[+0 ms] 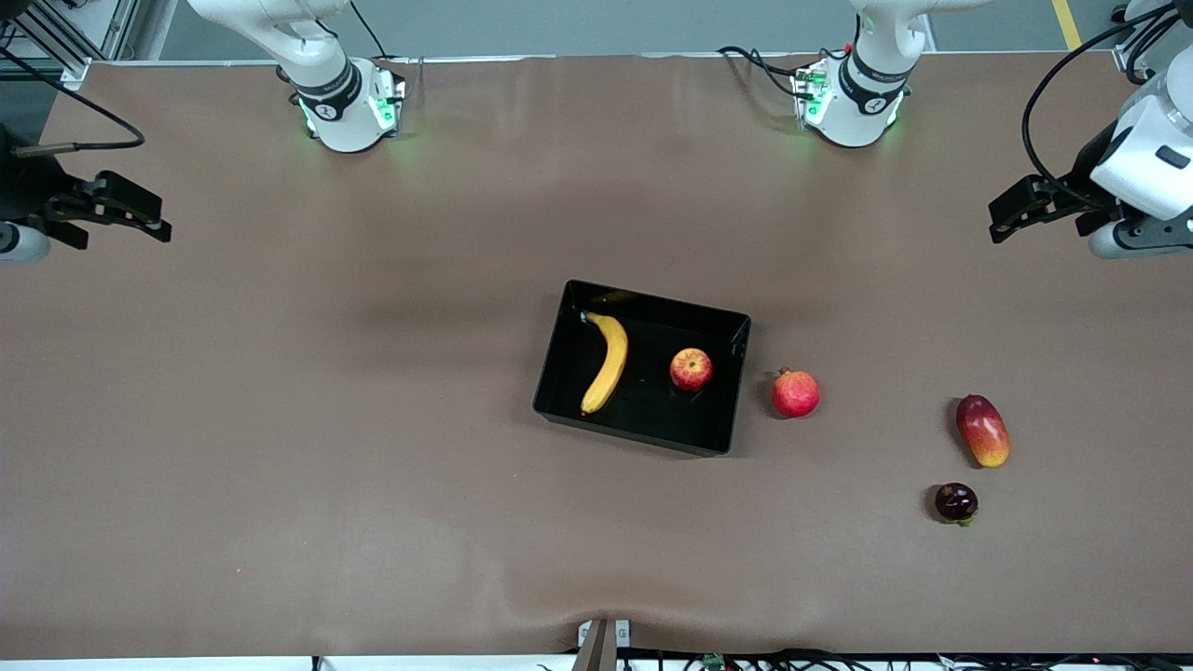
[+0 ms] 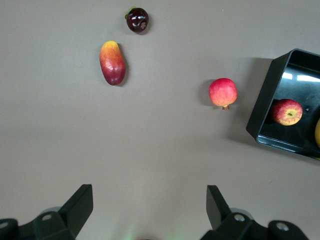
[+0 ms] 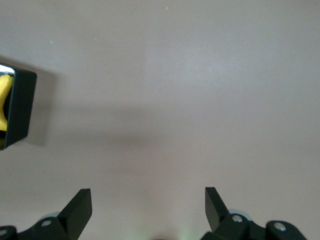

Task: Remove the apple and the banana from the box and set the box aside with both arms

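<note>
The black box (image 1: 733,384) stands on the middle of the table. The yellow banana (image 1: 607,362) lies in it toward the right arm's end, and the red apple (image 1: 691,369) sits in it toward the left arm's end. The box (image 2: 262,107) and apple (image 2: 287,111) also show in the left wrist view. One corner of the box (image 3: 21,107) and a bit of banana (image 3: 3,100) show in the right wrist view. My left gripper (image 1: 999,224) (image 2: 149,205) is open and empty, up over the table at its own end. My right gripper (image 1: 158,222) (image 3: 148,206) is open and empty at the other end.
A plain red pomegranate (image 1: 795,393) (image 2: 223,92) lies beside the box toward the left arm's end. A red-yellow mango (image 1: 982,430) (image 2: 112,63) and a small dark round fruit (image 1: 956,501) (image 2: 137,20) lie farther toward that end, nearer the front camera.
</note>
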`<state>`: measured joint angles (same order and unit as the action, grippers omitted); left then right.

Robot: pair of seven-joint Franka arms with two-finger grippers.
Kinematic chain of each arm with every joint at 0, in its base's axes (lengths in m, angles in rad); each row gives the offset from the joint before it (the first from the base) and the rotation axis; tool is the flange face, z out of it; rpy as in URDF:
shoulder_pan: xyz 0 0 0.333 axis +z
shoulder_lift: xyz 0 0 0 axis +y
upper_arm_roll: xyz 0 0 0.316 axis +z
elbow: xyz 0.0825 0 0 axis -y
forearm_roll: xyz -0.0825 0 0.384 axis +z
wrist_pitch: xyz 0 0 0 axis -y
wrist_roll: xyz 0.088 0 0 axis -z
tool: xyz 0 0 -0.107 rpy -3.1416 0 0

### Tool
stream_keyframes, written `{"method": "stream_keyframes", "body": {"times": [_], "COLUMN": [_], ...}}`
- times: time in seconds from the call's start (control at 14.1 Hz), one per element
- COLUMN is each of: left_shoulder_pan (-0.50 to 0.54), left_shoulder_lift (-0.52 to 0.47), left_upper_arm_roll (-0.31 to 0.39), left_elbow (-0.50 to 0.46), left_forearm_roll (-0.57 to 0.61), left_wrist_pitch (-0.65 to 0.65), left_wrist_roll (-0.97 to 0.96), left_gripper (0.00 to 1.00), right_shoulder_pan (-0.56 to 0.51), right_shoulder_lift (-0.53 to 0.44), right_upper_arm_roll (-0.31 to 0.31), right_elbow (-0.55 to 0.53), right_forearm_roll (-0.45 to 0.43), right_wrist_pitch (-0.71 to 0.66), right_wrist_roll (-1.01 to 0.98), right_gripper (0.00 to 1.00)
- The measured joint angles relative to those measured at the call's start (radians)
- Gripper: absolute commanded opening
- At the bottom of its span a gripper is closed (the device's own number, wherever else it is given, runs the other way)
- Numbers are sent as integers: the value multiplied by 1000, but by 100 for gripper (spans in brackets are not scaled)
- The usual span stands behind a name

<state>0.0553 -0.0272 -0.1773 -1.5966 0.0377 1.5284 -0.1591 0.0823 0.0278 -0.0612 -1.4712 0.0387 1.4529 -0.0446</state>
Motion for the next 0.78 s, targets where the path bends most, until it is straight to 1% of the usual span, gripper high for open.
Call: {"method": "stream_keyframes", "body": {"times": [0.21,0.35,0.5,0.57,0.78], "left_shoulder_pan": [-4,-5,-19,-34,-97], "left_shoulder_lift": [36,78,129,153,225], "left_upper_arm_roll": [-26,-67,-109,-119,-123], "left_elbow": [0,0,0,1,1], "left_forearm_roll": [0,0,0,0,0], "left_wrist_pitch": [-1,5,36,57,130], "left_wrist_roll": [-21,-74,-170,-220,-353], "left_gripper": [100,100,100,100,100], "right_shoulder_pan": [0,-1,-12,-19,-29], "right_shoulder_lift": [1,3,4,5,13], "right_upper_arm_roll": [-1,-3,-8,-12,-15], "right_elbow": [0,0,-1,-1,-5], "right_forearm_roll": [-1,-2,-2,-2,-2], "right_wrist_pitch": [46,97,135,148,169], "right_wrist_roll": [0,0,0,0,0], "right_gripper": [100,100,100,100,100]}}
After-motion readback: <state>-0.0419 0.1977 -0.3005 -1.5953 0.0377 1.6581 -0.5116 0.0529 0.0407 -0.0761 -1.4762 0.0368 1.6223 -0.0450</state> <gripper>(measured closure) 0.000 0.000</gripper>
